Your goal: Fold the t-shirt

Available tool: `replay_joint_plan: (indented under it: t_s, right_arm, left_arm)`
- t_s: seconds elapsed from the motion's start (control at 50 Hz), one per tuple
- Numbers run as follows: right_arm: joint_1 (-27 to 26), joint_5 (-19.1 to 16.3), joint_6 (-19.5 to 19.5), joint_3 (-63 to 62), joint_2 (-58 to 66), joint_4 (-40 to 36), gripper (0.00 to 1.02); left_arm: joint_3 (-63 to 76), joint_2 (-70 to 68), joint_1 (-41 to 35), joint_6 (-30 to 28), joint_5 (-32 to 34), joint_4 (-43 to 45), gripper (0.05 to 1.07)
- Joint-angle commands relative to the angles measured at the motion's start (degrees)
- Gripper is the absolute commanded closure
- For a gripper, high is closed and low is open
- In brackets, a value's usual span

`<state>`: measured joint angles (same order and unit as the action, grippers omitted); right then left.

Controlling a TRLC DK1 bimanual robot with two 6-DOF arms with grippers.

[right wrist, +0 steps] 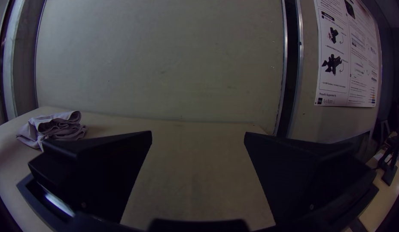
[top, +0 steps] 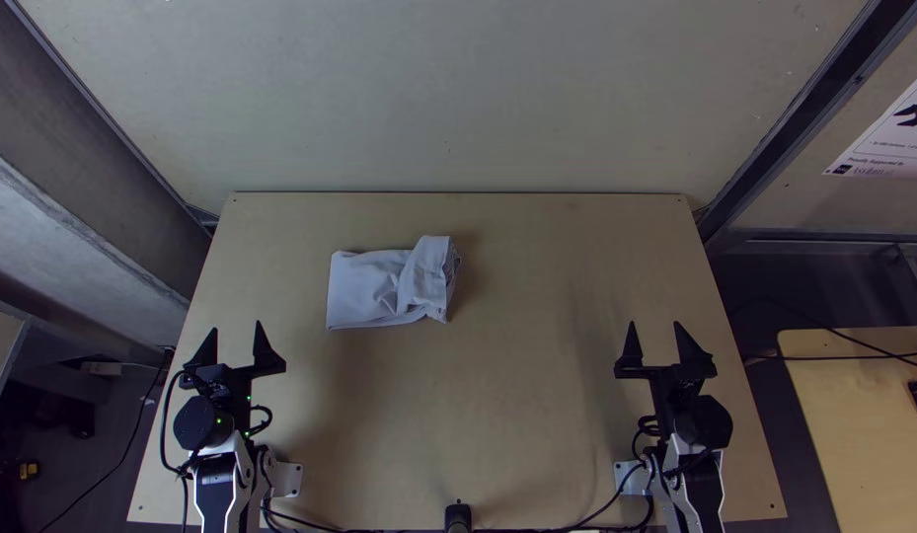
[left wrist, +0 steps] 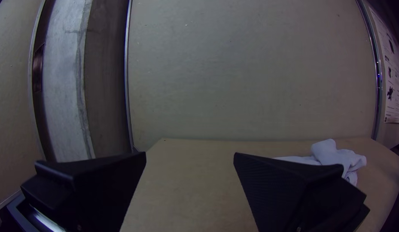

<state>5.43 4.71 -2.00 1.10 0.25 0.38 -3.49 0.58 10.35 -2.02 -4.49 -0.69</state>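
The pale grey-lilac t-shirt (top: 379, 288) lies in a compact folded bundle on the upper left-middle of the table, its right part bunched over the flatter left part. My left gripper (top: 237, 341) stands open at the table's left side, below and left of the cloth. My right gripper (top: 657, 341) is likewise open, at the right side, well away from the cloth. In the left wrist view the t-shirt (left wrist: 334, 155) is behind a finger of the open left gripper (left wrist: 190, 157). The right wrist view has the layered t-shirt (right wrist: 57, 128) beyond the right gripper (right wrist: 198, 135), which holds nothing.
Bare wooden table (top: 537, 395) stretches between the arms and right of the cloth. A pale wall panel (top: 448, 99) rises at the far edge. Cables (top: 586, 518) run along the near edge by a small black fixture (top: 458, 515). Another table (top: 873, 415) stands at the right.
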Motion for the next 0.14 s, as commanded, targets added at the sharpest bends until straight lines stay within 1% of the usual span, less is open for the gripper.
replay_joint_plan:
  t_s: [0.0,0.12]
  right_arm:
    - [-0.33,0.12,-0.55,-0.75,-0.43,-0.38,0.04]
    - [-0.25,0.12,-0.55,-0.75,-0.43,-0.38,0.04]
  left_arm:
    - [2.26,-0.67,0.29,-0.79,0.36,-0.10,0.09]
    - [2.26,-0.67,0.29,-0.79,0.36,-0.10,0.09]
